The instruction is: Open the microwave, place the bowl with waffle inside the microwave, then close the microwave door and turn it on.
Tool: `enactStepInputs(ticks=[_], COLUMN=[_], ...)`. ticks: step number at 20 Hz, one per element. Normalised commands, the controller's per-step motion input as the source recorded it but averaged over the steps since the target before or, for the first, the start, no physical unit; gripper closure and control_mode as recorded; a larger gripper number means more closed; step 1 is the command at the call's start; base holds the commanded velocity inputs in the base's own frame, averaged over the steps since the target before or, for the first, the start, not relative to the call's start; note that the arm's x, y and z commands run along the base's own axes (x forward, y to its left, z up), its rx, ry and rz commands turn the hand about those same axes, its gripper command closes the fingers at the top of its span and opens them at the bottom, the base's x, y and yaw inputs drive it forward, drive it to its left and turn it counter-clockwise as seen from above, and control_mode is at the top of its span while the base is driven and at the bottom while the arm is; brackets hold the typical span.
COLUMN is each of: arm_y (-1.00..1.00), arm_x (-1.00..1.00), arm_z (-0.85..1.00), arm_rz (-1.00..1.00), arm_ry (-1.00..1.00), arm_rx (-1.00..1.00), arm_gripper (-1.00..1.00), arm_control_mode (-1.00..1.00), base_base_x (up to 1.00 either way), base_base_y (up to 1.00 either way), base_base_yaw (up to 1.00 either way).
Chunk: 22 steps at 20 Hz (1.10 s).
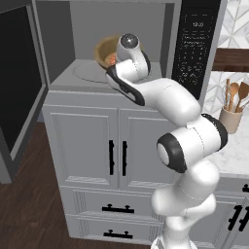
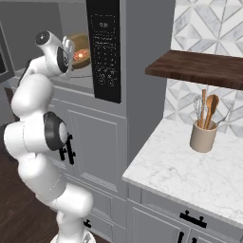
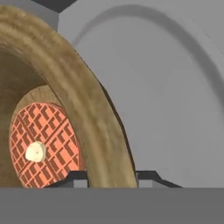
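Note:
The microwave (image 1: 194, 44) stands open, and its door (image 1: 19, 82) is swung out to the left. Inside the cavity, the brown bowl (image 1: 103, 50) sits tilted over the round turntable (image 1: 87, 73), with the reddish waffle (image 1: 112, 59) lying in it. My gripper (image 1: 115, 62) reaches into the cavity and is shut on the bowl's near rim. In the hand view the thick bowl rim (image 3: 87, 109) passes between the two fingertips (image 3: 76, 177), and the waffle (image 3: 43, 144) has a pale dab on it. From the right, the bowl (image 2: 80, 45), waffle (image 2: 81, 56) and gripper (image 2: 71, 53) show beside the keypad.
The open door juts into the space on the left. Grey cabinets (image 1: 97, 146) with black handles sit below the microwave. To the right are a marble counter (image 2: 190, 175), a beige crock of wooden spoons (image 2: 204, 135) and a dark wooden shelf (image 2: 199, 69).

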Motion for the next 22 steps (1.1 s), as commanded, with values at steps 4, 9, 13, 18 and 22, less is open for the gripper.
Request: enactStepInputs(ticks=[4,9,13,18,22], arm_y=[0.01,0.00,0.00,-0.29,-0.28], arm_x=[0.26,0.03,-0.15,-0.94,-1.00], arm_z=[-0.11,-0.06,-0.09,-0.09,-0.04], arm_rz=[-0.02,0.00,0.00,0.00,0.00], arm_ry=[-0.01,-0.15,-0.28,-0.42,-0.44], arm_rx=[0.01,0.09,0.13,0.17,0.10], arm_gripper=[-1.00,-1.00,-1.00,-1.00,-1.00], arm_control_mode=[-1.00,-1.00,-1.00,-1.00,-1.00], base_base_x=[0.00,0.00,0.00,0.00,0.00], base_base_y=[0.00,0.00,0.00,0.00,0.00], base_base_yaw=[0.00,0.00,0.00,0.00,0.00])
